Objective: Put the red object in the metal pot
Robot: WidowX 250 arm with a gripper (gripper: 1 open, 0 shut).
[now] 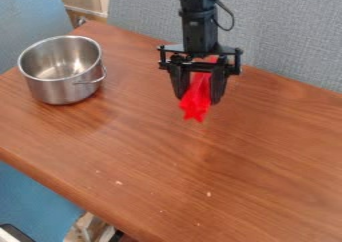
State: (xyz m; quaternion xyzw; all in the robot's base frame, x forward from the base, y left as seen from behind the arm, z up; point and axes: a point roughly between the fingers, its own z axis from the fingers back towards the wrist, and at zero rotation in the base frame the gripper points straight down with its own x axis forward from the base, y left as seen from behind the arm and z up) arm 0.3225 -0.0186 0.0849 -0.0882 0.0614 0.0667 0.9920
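While the arm reaches straight down, its jaws are clamped on the red object.

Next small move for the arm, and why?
Probably a sideways shift left in the image, toward the metal pot: the gripper appears to hold the red object between its fingers, while the pot stands off to that side, open end up, with nothing visible inside.
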